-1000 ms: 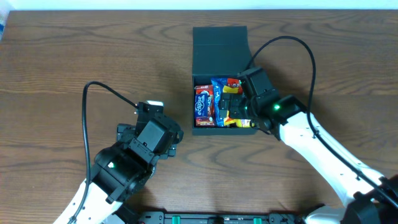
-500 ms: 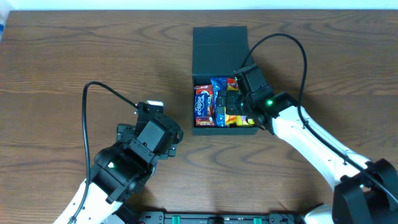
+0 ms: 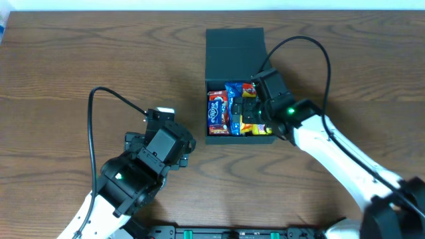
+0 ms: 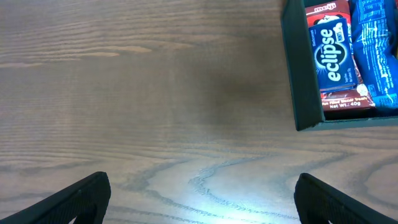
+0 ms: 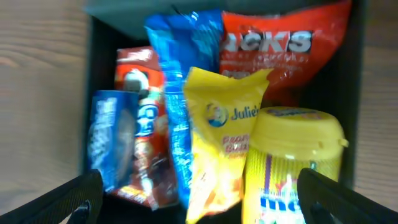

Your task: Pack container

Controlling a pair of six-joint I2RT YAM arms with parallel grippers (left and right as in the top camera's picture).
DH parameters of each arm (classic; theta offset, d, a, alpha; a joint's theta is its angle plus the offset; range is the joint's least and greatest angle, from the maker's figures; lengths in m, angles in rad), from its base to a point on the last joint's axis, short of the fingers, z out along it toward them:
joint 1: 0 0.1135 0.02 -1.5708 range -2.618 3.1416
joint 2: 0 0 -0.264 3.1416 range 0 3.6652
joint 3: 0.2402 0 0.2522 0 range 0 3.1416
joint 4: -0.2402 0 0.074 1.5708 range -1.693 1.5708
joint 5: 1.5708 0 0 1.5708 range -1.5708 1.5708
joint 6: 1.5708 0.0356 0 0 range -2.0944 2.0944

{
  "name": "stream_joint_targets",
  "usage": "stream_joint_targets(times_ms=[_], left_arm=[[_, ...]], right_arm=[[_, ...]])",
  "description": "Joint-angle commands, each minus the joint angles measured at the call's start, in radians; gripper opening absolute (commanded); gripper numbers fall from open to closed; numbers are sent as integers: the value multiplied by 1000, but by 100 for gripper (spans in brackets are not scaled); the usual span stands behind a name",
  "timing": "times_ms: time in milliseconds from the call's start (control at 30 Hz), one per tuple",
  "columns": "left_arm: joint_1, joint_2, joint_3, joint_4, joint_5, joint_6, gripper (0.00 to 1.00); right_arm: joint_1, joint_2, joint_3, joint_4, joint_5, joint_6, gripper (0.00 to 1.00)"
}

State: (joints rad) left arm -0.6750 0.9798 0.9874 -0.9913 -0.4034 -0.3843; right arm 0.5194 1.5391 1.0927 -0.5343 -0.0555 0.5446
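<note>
Two arms, overhead: the left arm (image 3: 109,199) comes in from the lower left of the frame and the right arm (image 3: 339,159) from the lower right, both over a brown wooden table (image 3: 80,60).
Container, overhead: the container (image 3: 234,53) sits at upper centre, its flap lid folded back toward the top edge and its open body just below, filled with snack packets.
Left gripper, overhead: the left gripper (image 3: 182,141) hangs over bare wood, left of and lower than the container, apart from it.
Right gripper, overhead: the right gripper (image 3: 251,109) is above the right half of the open box, with a green light (image 3: 290,112) glowing on the wrist behind it.
Container, left wrist: one corner of the box fills the upper right of the frame. A blue Eclipse packet (image 4: 333,53) lies on a red box (image 4: 341,101), and a blue wrapper (image 4: 376,50) sits just to its right.
Left hand state: dark fingertips (image 4: 81,196) show at the two lower corners, spread wide with only wood grain between them. The hand is released and grasps nothing.
Contents, right wrist: a yellow Julie's packet (image 5: 227,143) stands at centre, a yellow-lidded tub (image 5: 295,162) is at lower right, and a red-orange packet (image 5: 280,43) is at upper right. The blue wrapper, red box and Eclipse packet are on the left, slightly blurred.
Right hand state: its fingertips (image 5: 65,199) show at the two lower corners, spread wide above the packets. The hand is released and grips none of them.
</note>
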Motion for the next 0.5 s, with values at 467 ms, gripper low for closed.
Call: stream_joint_targets(times_ms=[467], left_arm=[[3, 1, -4, -3, -14, 11, 95]], right_arm=[[79, -479, 4, -391, 266, -90, 99]])
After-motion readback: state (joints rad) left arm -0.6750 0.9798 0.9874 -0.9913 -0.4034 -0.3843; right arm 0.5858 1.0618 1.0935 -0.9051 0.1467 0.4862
